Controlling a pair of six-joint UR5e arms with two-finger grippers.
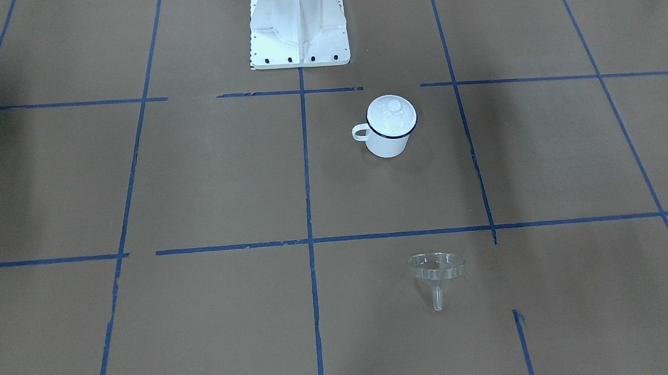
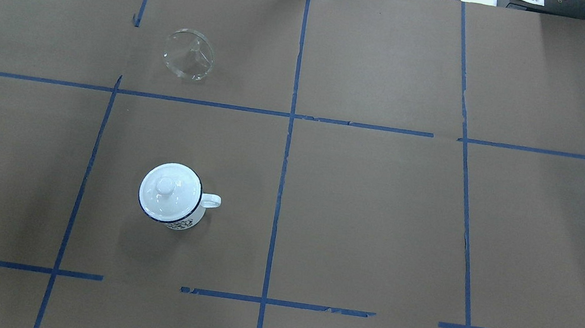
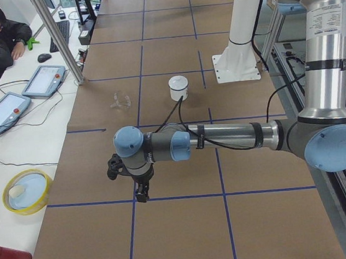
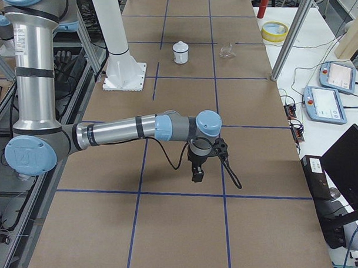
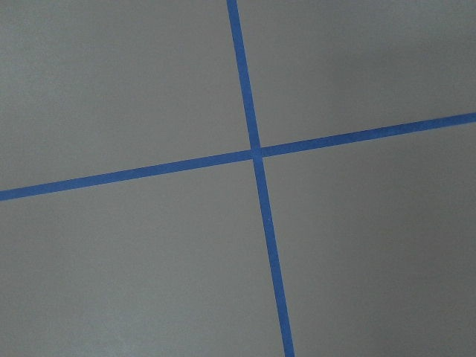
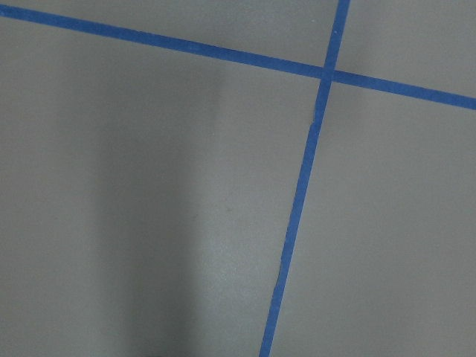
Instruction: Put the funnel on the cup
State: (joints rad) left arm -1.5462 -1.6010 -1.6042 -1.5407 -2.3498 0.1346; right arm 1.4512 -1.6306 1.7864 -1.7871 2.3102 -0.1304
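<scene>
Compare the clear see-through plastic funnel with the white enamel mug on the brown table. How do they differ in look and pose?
The clear funnel is see-through; the white enamel mug is opaque with a dark-blue rim. The funnel lies tipped over, bowl open; the mug stands upright, closed by a white knobbed lid. The funnel lies farther from the robot's base than the mug. Both rest on the brown paper.

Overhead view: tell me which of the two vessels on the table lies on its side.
The clear funnel, resting on bowl rim and spout; the white cup stands upright, lidded.
</scene>
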